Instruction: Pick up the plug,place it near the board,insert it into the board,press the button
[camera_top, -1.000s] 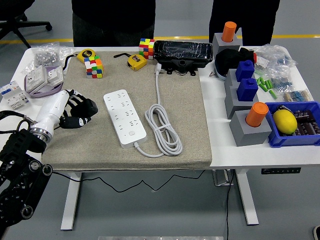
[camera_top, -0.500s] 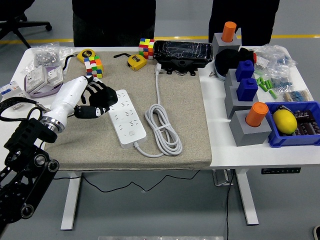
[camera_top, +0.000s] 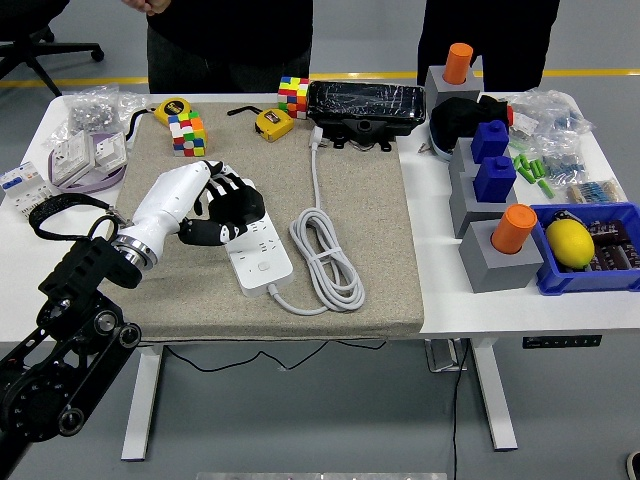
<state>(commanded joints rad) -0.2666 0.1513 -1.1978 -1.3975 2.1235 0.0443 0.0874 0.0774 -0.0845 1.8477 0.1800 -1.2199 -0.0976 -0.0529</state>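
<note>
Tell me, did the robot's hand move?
Yes. The left hand slid rightward across the mat, from beside the white power strip to over its far end.

Left arm reaching in from the lower left, its robot hand (camera_top: 222, 208) hanging low over the tabletop.

The black jointed arm is rising from the bottom-left corner, passing through a silver wrist ring into a white forearm shell that is angling up and to the right. The black five-fingered robot hand is facing palm down, its fingers (camera_top: 236, 192) loosely spread and slightly bent, gripping nothing. The right arm is not appearing anywhere.
</note>
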